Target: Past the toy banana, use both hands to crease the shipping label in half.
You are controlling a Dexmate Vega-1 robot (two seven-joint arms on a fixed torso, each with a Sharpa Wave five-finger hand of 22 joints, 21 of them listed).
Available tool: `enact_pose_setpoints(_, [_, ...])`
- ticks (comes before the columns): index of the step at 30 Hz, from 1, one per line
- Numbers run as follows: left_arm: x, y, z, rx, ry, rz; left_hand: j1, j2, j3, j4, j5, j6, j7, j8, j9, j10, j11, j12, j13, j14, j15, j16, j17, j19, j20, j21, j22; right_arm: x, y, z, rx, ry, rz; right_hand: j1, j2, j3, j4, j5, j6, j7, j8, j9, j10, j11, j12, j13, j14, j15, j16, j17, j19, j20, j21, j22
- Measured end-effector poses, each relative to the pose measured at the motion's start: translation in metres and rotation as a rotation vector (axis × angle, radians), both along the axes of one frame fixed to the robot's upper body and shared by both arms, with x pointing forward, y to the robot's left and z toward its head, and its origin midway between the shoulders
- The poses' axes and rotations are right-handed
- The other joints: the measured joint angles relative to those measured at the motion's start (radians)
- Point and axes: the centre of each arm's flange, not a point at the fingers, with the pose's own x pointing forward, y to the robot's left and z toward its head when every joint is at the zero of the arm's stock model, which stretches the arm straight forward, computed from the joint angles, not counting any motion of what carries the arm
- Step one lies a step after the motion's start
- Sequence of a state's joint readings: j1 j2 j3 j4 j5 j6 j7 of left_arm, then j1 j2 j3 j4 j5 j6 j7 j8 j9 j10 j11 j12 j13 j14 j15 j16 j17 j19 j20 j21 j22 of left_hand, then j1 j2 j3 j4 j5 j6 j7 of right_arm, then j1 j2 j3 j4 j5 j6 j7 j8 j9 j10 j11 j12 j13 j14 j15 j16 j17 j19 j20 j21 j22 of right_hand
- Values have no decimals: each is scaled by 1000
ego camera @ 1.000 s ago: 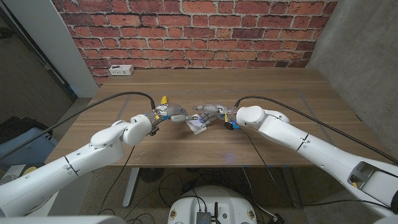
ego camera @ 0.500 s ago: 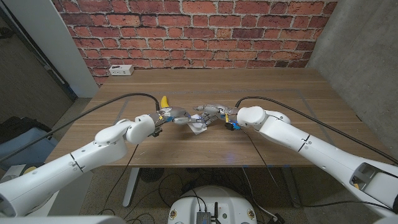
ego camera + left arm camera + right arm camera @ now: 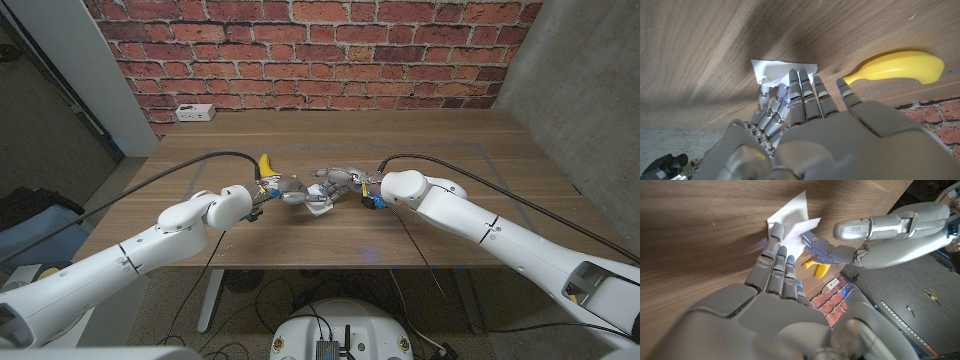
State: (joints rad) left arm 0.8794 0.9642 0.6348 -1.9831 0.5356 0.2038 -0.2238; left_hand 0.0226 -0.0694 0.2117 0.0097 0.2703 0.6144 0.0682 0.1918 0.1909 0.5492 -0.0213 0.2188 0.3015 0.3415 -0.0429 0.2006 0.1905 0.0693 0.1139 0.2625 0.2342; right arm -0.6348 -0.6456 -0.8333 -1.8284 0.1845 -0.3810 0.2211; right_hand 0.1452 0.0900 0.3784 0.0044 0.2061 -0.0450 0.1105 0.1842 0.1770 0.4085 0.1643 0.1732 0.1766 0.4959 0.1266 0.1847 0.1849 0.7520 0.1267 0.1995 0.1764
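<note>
Shipping label (image 3: 319, 203) sat mid-bench, partly folded, just beside the toy banana (image 3: 265, 163). We had both the left hand (image 3: 287, 189) and right hand (image 3: 337, 182) pressing extended fingers onto it, though whether either actually gripped it we couldn't tell.

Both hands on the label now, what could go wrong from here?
1. The shipping label lies bent and uneven under the fingers of the left hand and right hand, so the crease may land off-centre.
2. It looks loose on the smooth table; uneven pressing could slide it instead of folding it.
3. The toy banana sits close beside the left hand and could get nudged.
</note>
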Motion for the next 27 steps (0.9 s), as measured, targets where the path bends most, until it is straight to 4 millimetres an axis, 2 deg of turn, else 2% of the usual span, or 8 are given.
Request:
enact_pose_setpoints(6, [5, 0, 0, 9, 19, 11, 0, 0, -4, 4, 5, -8, 4, 0, 0, -8, 0, -1, -7, 0, 0, 0, 0, 0, 0, 1, -2, 2, 0, 2, 1, -2, -2, 0, 0, 0, 0, 0, -11, -11, 0, 0, -15, 3, 0, 0, -20, 1, -4, 0, -5, 0, -3, 0])
enact_pose_setpoints(8, [6, 0, 0, 10, 23, 11, 0, 0, -4, 4, 5, -8, 3, 0, 0, -8, 0, -1, -7, 0, 0, 0, 0, 0, 0, 1, -2, 2, 0, 2, 2, -2, -3, 6, -6, 0, 0, 0, -7, -33, 0, 0, -31, 2, 0, 0, -32, 3, -4, 0, -11, 0, -4, 0])
enact_pose_setpoints(10, [8, 0, -1, 13, 30, 12, 0, 0, -6, 6, 5, -11, 0, 0, 0, -8, 0, -1, -7, 0, 0, 0, 0, 0, 0, 1, -2, 2, -1, 3, 7, -8, -6, 6, -6, 0, 0, 0, 3, -53, 0, 0, -47, -8, 0, 0, -46, -3, -5, 0, -22, 11, -7, 0])
enact_pose_setpoints(13, [10, -1, -1, 16, 39, 13, 0, 0, -8, 8, 5, -24, -2, 0, 0, -18, 3, -3, -8, 0, 0, 0, 0, 0, 1, 1, -2, 2, -3, 5, 25, -25, -15, 6, -6, 3, -3, -8, 39, -88, 15, 0, -72, -33, 0, 3, -68, -14, -7, 0, -40, 48, -7, 0])
enact_pose_setpoints(16, [12, -1, -1, 19, 45, 12, 0, 0, -14, 14, 11, -44, 0, -7, 0, -29, 11, -8, -12, -7, 7, -1, -4, 8, 0, 1, -2, 0, -4, 8, 48, -54, -24, 6, -6, 6, -6, -8, 94, -96, 24, 0, -85, -51, 1, 3, -79, -25, -3, 0, -44, 77, -7, 0])
enact_pose_setpoints(18, [13, -1, -2, 20, 49, 11, 0, 0, -18, 18, 15, -57, 9, -8, -3, -36, 14, -9, -15, -11, 11, -6, -5, 9, -2, 1, -2, -2, -6, 9, 62, -69, -31, 6, -6, 7, -7, -8, 123, -96, 31, 0, -84, -59, 8, 3, -80, -27, -3, 0, -47, 79, -7, 0])
enact_pose_setpoints(25, [17, -5, -4, 29, 72, -1, -5, 5, -26, 26, 19, -95, 12, -15, -5, -56, 31, -16, -25, -16, 17, -7, -5, 9, -2, 1, -7, -8, -14, 13, 114, -120, -52, 4, -7, 3, -11, -8, 167, -96, 39, 3, -47, -44, 23, 8, -53, -32, 16, 4, -42, 84, -7, 0])
enact_pose_setpoints(27, [18, -6, -5, 31, 75, -3, -5, 5, -31, 31, 19, -107, 11, -15, -5, -67, 38, -16, -27, -22, 22, -9, -5, 9, -2, 1, -7, -9, -15, 15, 127, -136, -52, 2, -9, 3, -11, -8, 188, -88, 39, 3, -31, -36, 23, 8, -49, -28, 16, 4, -58, 68, -7, 1])
